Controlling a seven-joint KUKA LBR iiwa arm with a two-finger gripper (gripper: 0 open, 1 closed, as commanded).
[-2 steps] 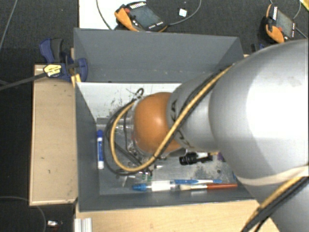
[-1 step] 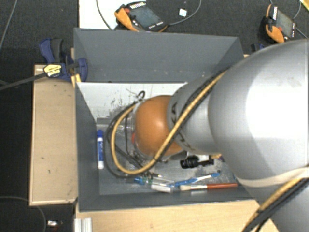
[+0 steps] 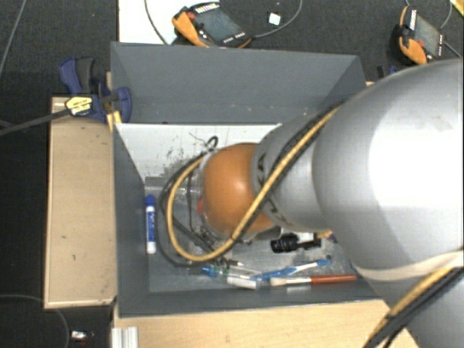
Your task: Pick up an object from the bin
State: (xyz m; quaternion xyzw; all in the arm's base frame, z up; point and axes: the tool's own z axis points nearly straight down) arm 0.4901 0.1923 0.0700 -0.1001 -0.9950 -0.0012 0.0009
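One blue-and-white tube (image 3: 150, 224) lies at the left of the scuffed grey bin (image 3: 232, 85). One black plug (image 3: 293, 243) sits lower right. Perhaps four pens (image 3: 290, 274), blue, white and red, line the bottom wall. The orange cover (image 3: 228, 191) hangs mid-bin above the gripper (image 3: 193, 222); whether that is apart or together, I cannot tell.

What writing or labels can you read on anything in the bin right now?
No text can be read in the bin.
Blue and white tube by the left wall: any print is too small to read.
Pens along the near wall: no legible marks.
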